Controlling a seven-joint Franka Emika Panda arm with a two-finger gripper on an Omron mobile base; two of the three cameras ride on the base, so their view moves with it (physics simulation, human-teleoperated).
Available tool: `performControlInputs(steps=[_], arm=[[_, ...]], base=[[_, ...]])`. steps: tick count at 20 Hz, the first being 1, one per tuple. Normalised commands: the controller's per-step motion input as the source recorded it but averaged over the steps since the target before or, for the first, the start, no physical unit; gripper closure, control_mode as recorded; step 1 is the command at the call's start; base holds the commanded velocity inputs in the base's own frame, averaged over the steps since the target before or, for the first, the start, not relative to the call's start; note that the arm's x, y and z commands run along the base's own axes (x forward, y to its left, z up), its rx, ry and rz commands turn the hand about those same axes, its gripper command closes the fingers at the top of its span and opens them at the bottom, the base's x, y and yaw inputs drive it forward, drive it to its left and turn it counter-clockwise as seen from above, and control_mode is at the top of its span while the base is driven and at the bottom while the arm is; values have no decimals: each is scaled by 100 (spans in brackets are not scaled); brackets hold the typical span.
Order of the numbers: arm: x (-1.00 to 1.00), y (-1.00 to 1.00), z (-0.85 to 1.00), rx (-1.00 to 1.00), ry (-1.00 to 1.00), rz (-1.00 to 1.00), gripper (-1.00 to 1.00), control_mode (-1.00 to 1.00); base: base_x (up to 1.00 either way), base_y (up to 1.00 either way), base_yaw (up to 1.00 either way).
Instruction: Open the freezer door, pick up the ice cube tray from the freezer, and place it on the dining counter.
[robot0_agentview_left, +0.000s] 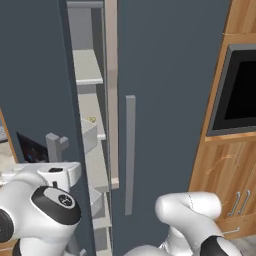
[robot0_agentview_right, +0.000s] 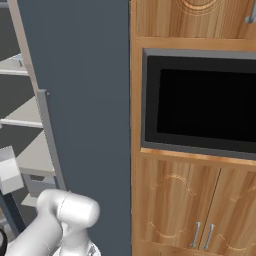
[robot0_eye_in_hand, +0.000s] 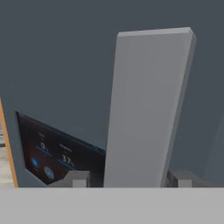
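Straddling handle (robot0_eye_in_hand: 146, 113) | hand (robot0_eye_in_hand: 131, 178) apart, contact unclear | freezer door (robot0_agentview_left: 35, 75) ajar

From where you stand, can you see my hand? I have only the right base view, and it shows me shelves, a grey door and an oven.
Observer: Yes. In the hand view, the hand sits astride the freezer door's handle, with one fingertip on each side.
Operator: Does it squeeze the bar?
Observer: No. There is a gap between one fingertip and the bar, so the hand is open.
Operator: Is this the correct door, not the plain one?
Observer: It is. A black panel with blue lights sits beside the handle. In the left base view, this freezer door stands partly open.
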Motion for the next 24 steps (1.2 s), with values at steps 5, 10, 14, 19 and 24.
performControlInputs(steps=[5, 10, 14, 19, 24], arm=[[-3, 9, 0, 0, 0, 0, 100, -100], [0, 0, 0, 0, 0, 0, 100, -100], [0, 0, 0, 0, 0, 0, 100, -100], [0, 0, 0, 0, 0, 0, -100, -100], [0, 0, 0, 0, 0, 0, -100, -100]], base=[[0, 0, 0], [0, 0, 0], [0, 0, 0], [0, 0, 0], [0, 0, 0]])
